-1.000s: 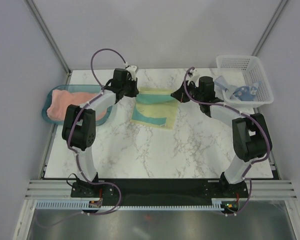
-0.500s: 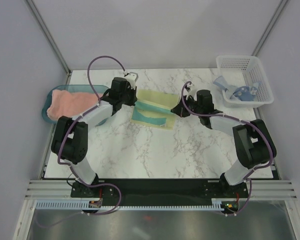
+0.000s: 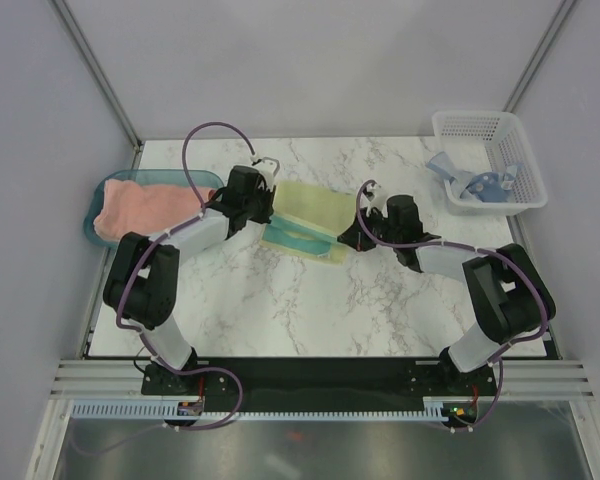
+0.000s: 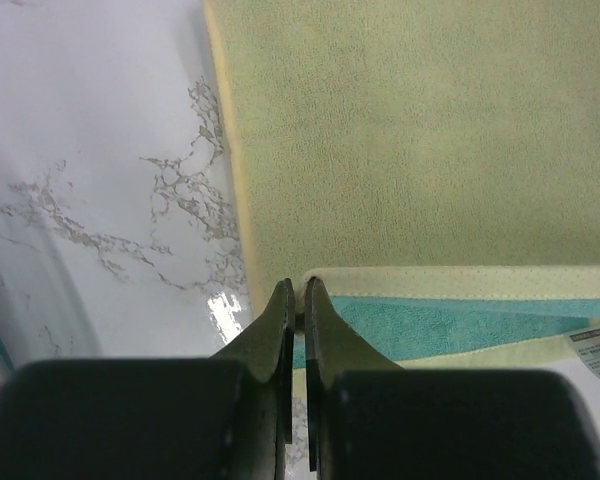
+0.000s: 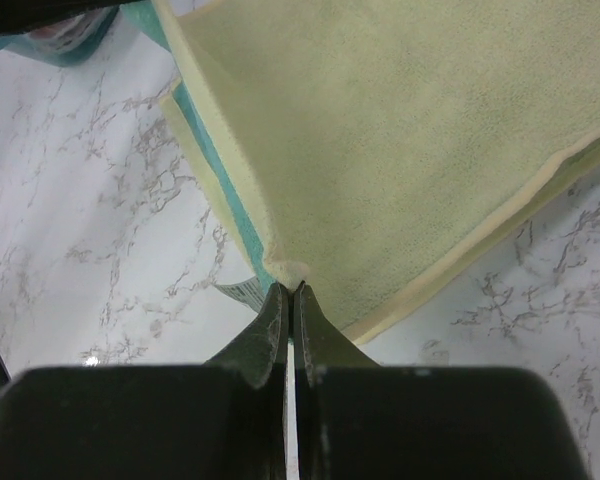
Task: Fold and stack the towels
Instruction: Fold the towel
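As both arms draw its far edge toward the near side, the yellow towel (image 3: 305, 212), already partly folded a second ago, now doubles over at mid-table, its first fold nearly made. The left gripper (image 4: 298, 290) and right gripper (image 5: 288, 288) each pinch a lifted corner, the cloth stretched between them. The pink towel (image 3: 140, 205) lies in the tray (image 3: 92, 228), and the blue towel (image 3: 470, 186) in the basket (image 3: 480, 122).
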Controlling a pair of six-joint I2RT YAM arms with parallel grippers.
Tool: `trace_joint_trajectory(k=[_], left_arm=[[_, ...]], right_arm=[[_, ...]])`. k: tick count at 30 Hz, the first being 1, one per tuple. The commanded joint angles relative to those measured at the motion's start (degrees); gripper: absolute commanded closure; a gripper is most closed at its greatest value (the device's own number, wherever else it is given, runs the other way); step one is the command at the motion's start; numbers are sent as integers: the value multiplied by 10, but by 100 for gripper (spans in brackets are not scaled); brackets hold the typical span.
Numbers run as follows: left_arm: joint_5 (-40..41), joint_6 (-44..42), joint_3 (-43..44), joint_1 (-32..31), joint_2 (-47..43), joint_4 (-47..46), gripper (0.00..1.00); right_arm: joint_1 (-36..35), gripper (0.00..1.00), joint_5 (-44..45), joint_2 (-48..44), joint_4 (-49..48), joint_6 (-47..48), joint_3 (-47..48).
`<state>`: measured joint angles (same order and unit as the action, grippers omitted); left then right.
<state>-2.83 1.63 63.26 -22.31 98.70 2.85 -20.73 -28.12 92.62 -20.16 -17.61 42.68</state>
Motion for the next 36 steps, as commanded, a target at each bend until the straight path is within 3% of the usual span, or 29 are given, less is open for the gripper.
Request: trace_joint_trajectory(k=[1, 3, 8, 13, 14, 15, 19, 24, 30, 36], left_arm=[[48, -22, -9, -1, -26, -19, 98], [53, -22, -9, -4, -24, -14, 95], [96, -6, -26, -13, -35, -9, 75], [172, 12, -41, -16, -58, -12, 48], [192, 16, -41, -16, -62, -10, 38], [197, 19, -40, -16, -66, -7, 36], [170, 42, -22, -17, -68, 20, 34], [85, 69, -2, -32, -38, 55, 37], [64, 94, 18, -41, 5, 68, 39], [34, 123, 41, -41, 48, 87, 41]], right_arm=[[-4, 100, 6, -19, -27, 1, -17], [-6, 100, 10, -19, -26, 1, -22], [-14, 92, 18, -25, -23, 1, -37], [-26, 73, 22, -31, -11, -5, -49], [-29, 68, 22, -33, -8, -8, -49], [-30, 65, 22, -35, -1, -10, -49], [-31, 55, 34, -52, 81, -23, -30], [-31, 51, 40, -96, 106, -66, -32], [-31, 59, 91, -83, 144, -104, 9], [-31, 67, 47, -11, 115, -125, 32]])
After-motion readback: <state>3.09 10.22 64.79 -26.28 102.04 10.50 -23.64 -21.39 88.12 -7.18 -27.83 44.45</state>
